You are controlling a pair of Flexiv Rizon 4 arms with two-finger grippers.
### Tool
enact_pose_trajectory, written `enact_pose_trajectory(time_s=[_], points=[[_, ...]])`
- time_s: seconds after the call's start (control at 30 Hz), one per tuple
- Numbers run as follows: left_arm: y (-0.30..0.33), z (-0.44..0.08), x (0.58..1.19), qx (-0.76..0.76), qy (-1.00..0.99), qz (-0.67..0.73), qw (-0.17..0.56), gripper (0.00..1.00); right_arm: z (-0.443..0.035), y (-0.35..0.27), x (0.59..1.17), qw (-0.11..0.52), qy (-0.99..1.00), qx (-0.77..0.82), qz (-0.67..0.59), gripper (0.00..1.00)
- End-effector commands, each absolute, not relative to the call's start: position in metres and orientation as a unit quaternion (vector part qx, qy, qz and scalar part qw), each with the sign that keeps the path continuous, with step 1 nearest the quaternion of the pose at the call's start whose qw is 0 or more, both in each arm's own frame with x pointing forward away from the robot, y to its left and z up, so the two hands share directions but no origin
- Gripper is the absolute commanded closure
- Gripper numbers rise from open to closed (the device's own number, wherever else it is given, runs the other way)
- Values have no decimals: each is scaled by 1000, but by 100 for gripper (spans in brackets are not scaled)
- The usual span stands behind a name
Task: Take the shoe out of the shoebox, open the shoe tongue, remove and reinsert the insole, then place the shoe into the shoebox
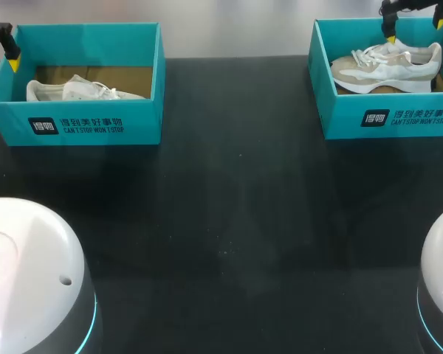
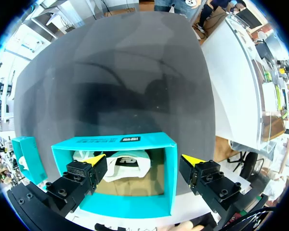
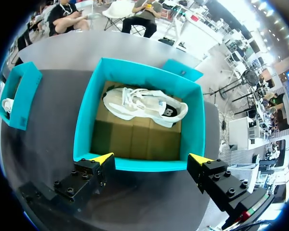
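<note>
Two shoeboxes (image 1: 81, 125) (image 1: 399, 118), one shoe (image 1: 81, 90) (image 1: 387, 65) in each

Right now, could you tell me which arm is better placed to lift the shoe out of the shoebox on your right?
Right, most likely. The right gripper hangs open over that shoebox, its shoe lying just ahead of it, while the left gripper is open at the other shoebox.

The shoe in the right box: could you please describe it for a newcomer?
On the black table, find the teal cardboard shoebox at far right. Its laced sneaker is white with beige panels; the shoe in the left teal shoebox is plain white.
</note>
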State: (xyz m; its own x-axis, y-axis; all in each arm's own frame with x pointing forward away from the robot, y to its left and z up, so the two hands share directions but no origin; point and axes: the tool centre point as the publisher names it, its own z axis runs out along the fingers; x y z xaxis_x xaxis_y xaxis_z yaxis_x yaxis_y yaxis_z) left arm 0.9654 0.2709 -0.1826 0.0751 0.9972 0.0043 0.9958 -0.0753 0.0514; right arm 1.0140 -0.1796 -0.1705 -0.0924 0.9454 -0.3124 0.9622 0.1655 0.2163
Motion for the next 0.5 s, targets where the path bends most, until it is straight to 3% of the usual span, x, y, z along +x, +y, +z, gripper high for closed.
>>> enact_pose_trajectory(time_s=[0.03, 0.5], points=[[271, -182, 965, 733, 679, 20, 17, 0, -170, -178, 1016, 190, 738, 647, -27, 0], [271, -182, 965, 733, 679, 20, 17, 0, -192, -212, 1056, 207, 725, 656, -33, 0]])
